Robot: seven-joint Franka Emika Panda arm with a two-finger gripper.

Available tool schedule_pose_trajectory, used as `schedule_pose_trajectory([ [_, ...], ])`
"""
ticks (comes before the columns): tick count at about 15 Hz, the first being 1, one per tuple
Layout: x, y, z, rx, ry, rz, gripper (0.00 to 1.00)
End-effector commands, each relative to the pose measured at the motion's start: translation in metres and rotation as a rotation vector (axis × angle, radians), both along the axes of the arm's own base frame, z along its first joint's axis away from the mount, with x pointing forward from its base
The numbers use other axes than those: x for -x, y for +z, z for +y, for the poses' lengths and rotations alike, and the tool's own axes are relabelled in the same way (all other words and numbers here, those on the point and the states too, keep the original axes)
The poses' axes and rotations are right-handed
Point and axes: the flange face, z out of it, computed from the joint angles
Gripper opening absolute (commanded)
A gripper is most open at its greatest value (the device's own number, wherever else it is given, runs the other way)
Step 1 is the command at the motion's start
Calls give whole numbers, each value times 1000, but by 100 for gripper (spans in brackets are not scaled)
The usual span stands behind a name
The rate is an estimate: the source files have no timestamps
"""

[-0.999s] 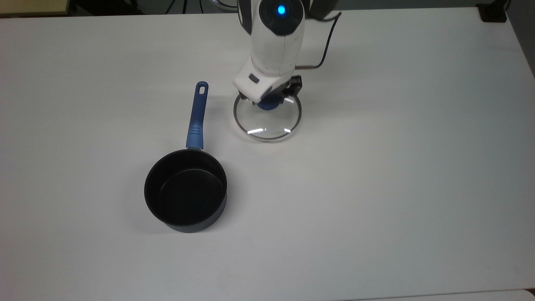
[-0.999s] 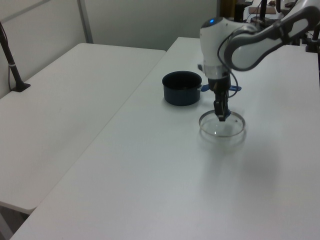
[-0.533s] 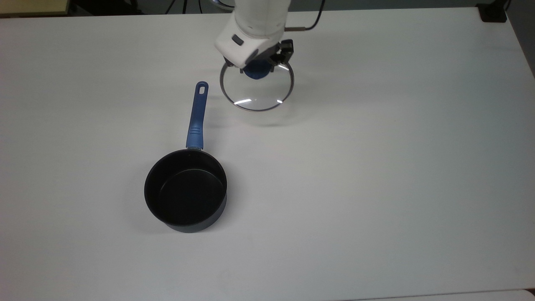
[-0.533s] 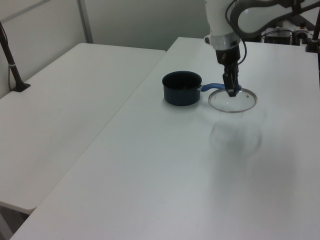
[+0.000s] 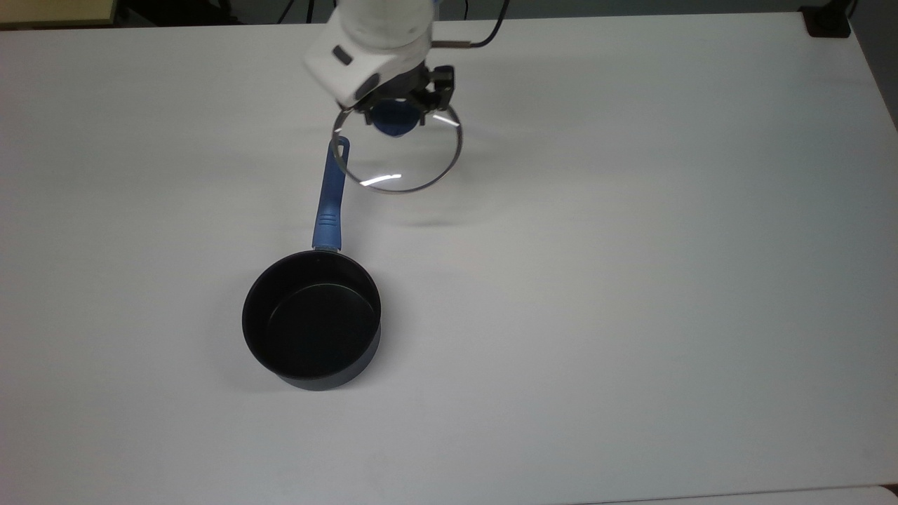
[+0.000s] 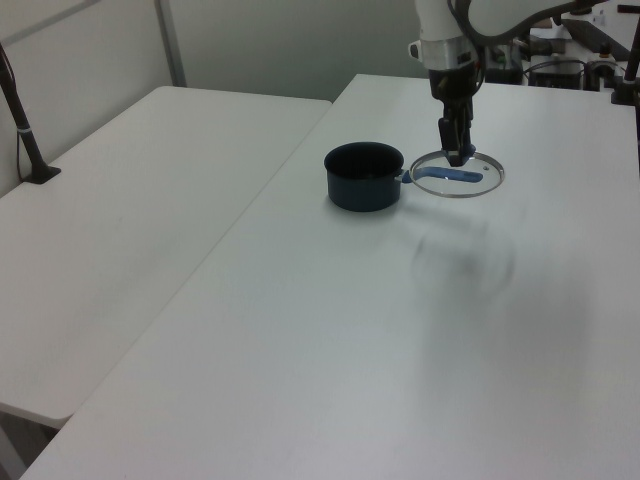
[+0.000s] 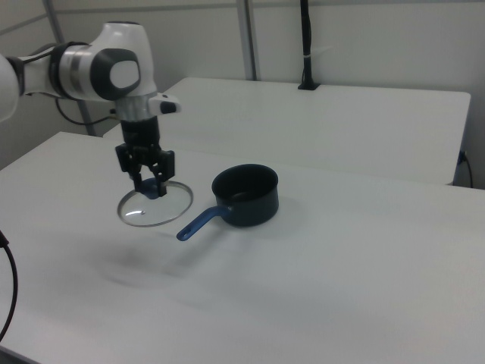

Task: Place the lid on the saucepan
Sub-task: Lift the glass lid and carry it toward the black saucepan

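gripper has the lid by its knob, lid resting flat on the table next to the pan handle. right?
Not quite. The gripper does hold the lid by its blue knob, but the lid is lifted clear of the table: the left view and right view show its shadow lying apart from it on the tabletop. It hangs by the tip of the saucepan handle.

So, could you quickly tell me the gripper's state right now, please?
Gripper: shut on the blue knob of the round clear glass lid, held above the white table.
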Motion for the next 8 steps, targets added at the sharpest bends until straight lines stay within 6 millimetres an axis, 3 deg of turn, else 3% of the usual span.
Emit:
schedule_pose_trajectory([
  [1,-36,4,-17,-20,-31,-40,50],
  [8,-80,-5,-44,-5,-164,-92,50],
])
